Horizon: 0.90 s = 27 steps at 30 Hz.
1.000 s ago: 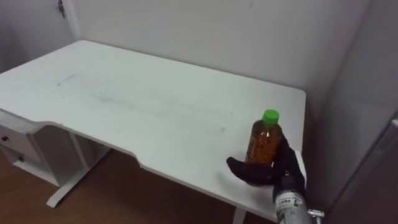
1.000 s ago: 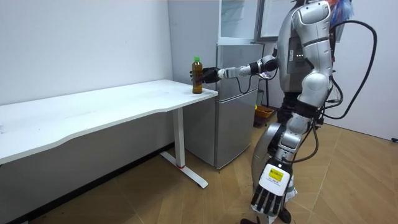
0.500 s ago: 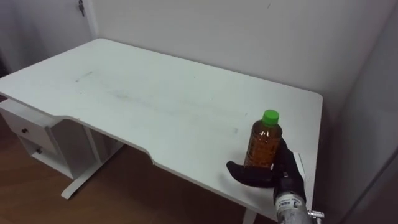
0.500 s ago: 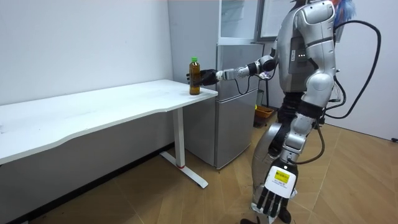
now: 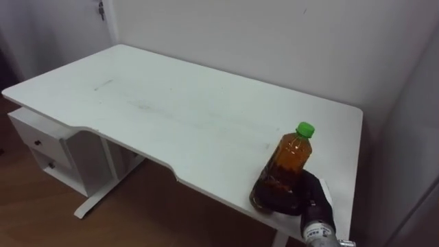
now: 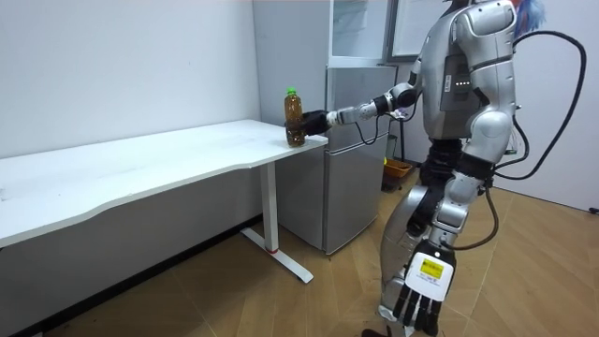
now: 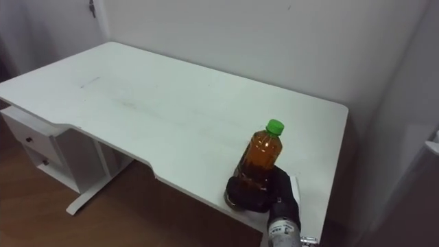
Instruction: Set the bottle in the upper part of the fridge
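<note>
At the table's near right corner my right hand is closing round the lower part of the bottle, fingers curled across its base, thumb side hidden. The bottle is amber with a green cap and leans a bit to the right; can't tell if its base is clear of the top yet. Step in hand, as I judge it: the pick-up, with the grip still closing and the carry not started. My left hand hangs low beside my leg, away from the table, fingers straight and holding nothing. Further along the table, a white drawer unit sits under its far left end. Past the table's right end, just beside it, stands the fridge, upper door open. Next move calls for lifting the bottle off the table, turning toward the fridge, and putting it in through the open upper door.
</note>
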Motion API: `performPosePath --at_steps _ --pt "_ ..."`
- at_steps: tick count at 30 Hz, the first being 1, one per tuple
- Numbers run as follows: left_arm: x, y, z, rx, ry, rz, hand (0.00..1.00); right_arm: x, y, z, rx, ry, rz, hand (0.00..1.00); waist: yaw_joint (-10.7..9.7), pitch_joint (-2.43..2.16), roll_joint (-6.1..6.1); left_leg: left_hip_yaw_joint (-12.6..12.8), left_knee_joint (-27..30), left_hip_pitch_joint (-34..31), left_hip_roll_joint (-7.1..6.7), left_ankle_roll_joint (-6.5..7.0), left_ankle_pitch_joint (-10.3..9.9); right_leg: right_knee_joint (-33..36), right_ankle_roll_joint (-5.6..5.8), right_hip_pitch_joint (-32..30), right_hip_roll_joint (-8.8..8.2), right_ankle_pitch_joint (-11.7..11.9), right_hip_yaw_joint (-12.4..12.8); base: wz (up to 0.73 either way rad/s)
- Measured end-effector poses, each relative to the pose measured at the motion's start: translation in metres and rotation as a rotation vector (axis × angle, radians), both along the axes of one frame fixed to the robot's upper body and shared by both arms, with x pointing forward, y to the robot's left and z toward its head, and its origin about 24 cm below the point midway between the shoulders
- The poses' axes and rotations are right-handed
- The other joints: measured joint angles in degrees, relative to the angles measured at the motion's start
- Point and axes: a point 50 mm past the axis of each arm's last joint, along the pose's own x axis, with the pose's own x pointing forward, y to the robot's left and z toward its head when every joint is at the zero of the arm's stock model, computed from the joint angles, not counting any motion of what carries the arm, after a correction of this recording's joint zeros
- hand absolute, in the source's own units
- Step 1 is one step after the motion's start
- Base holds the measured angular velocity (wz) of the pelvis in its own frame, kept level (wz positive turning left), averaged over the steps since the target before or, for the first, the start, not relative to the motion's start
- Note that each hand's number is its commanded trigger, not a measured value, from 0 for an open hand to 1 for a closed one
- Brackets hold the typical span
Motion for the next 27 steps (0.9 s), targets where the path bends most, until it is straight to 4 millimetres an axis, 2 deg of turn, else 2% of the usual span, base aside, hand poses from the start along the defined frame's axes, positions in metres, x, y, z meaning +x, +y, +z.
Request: performPosePath --at_steps 9,14,21,23,27 --pt "0.002 -0.003 0.0 -0.02 0.001 -0.023 0.0 0.0 -0.001 -0.001 0.046 0.008 0.001 1.0 -0.04 0.0 -0.28 -0.09 -0.37 0.06 -0.29 0.34 0.27 0.21 0.33 -0.1 -0.8 -0.31 -0.71 0.0" --pt "0.008 -0.003 0.001 -0.014 -0.024 -0.045 0.0 0.0 -0.001 -0.001 0.07 0.012 -0.002 1.0 -0.09 -0.1 -0.55 -0.1 -0.4 0.09 -0.3 0.33 0.27 0.16 0.37 -0.19 -0.82 -0.43 -0.67 0.0" --pt "0.005 -0.002 0.001 -0.006 -0.015 -0.054 0.0 0.001 -0.004 0.001 0.104 0.018 0.001 1.0 -0.75 -0.18 -0.81 0.18 -1.08 0.46 -0.19 0.29 0.3 -0.21 0.37 -0.17 -0.67 -0.42 -0.45 -0.01" --pt "0.001 0.0 0.001 -0.005 -0.014 -0.038 0.0 0.002 -0.006 0.006 0.109 0.008 0.003 1.0 -1.65 -0.21 -0.87 0.13 -1.15 0.45 -0.2 0.28 0.3 -0.26 0.37 -0.18 -0.62 -0.42 -0.46 0.0" --pt "-0.015 0.002 0.0 0.004 0.0 -0.01 0.0 0.002 -0.01 0.039 0.111 -0.125 0.018 1.0 -3.47 -0.25 -0.91 0.98 -1.4 1.62 -0.14 0.3 0.28 -0.25 0.47 0.28 -0.54 -0.36 0.86 -0.11"
